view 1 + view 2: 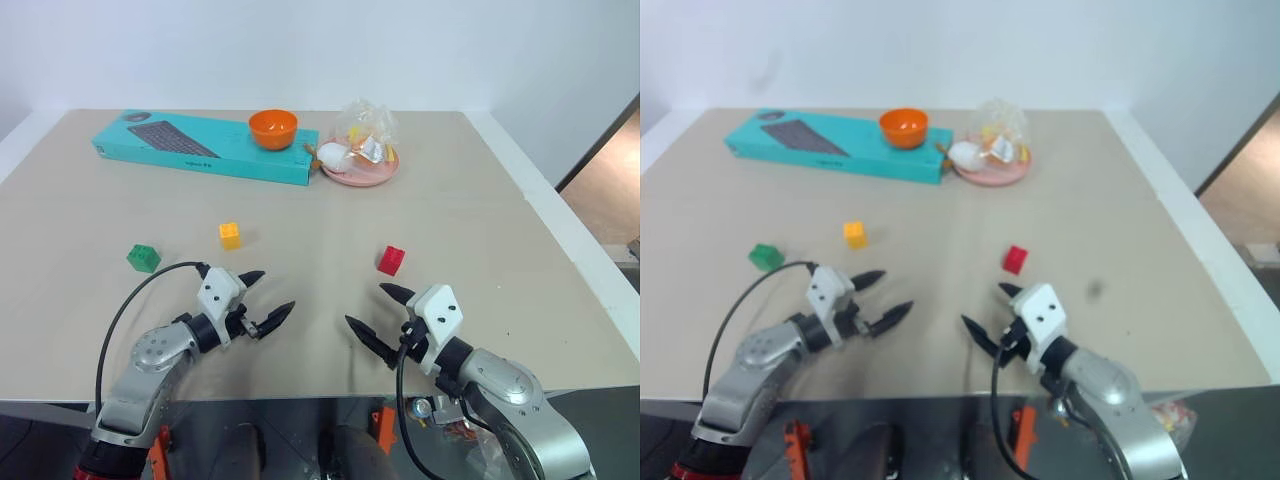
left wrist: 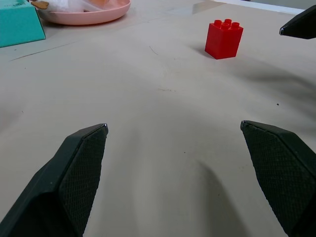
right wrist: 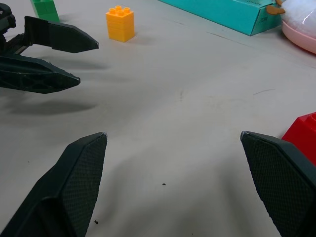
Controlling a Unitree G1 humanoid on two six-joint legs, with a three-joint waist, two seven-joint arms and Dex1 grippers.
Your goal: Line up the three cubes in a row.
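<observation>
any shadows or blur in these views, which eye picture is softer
Right eye view is softer: the green cube blurs there, while the left eye view shows its studs. Left wrist view: soft shadow beside the red cube. Right wrist view: the left gripper casts a diffuse shadow on the table; the yellow cube is sharp.

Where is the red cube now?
In the left eye view the red cube sits on the table's right half, just beyond the open right gripper.
</observation>
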